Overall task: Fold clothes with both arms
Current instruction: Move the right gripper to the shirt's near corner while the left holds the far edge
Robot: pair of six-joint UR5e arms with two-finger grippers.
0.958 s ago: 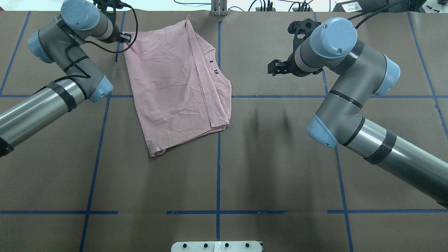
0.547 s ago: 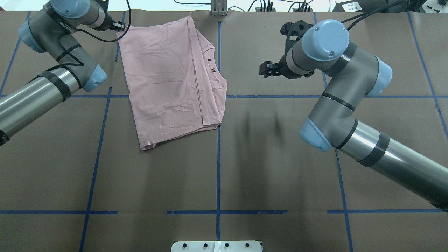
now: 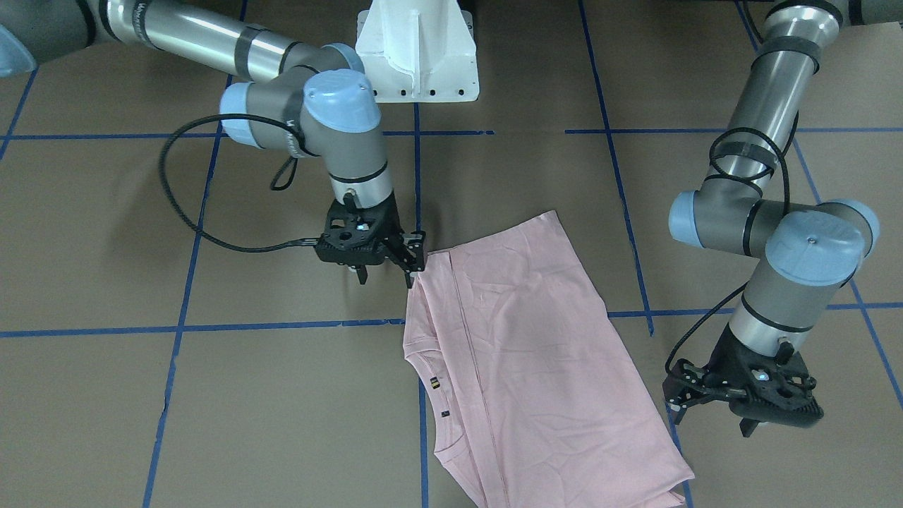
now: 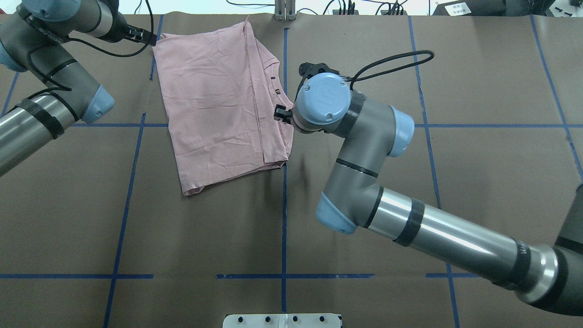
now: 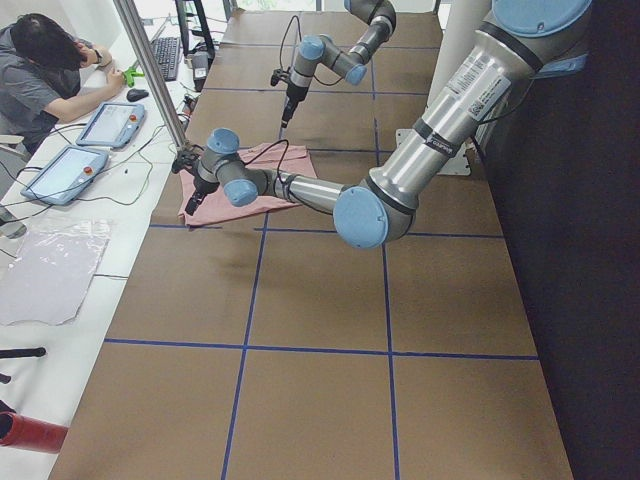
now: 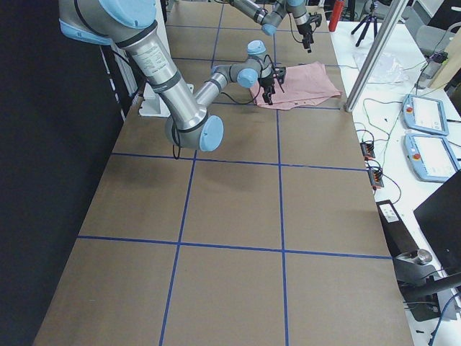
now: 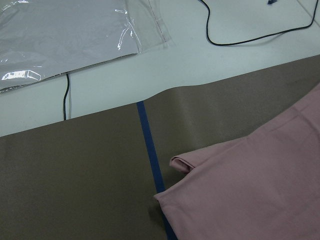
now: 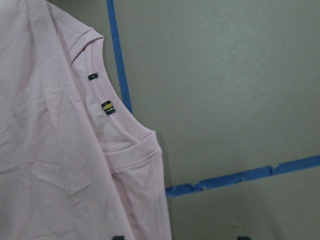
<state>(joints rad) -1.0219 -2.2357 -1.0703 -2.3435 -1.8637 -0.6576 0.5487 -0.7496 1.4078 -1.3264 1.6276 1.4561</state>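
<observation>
You'll find the pink T-shirt (image 4: 214, 105) folded flat on the table (image 4: 182, 237), toward 11 o'clock in the overhead view. By its collar sit a black tag (image 8: 93, 76) and a yellow-and-black tag (image 8: 107, 107), both unreadable. The right gripper (image 3: 386, 274) is spread at its 3 o'clock edge, and the left gripper (image 3: 709, 416) is spread beside its 10 o'clock corner.

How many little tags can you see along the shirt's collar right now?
2. Both sit on the collar of the shirt. In the right wrist view, a dark tag is above and a yellow-and-black tag is just below it. Folded layers may hide more.
</observation>
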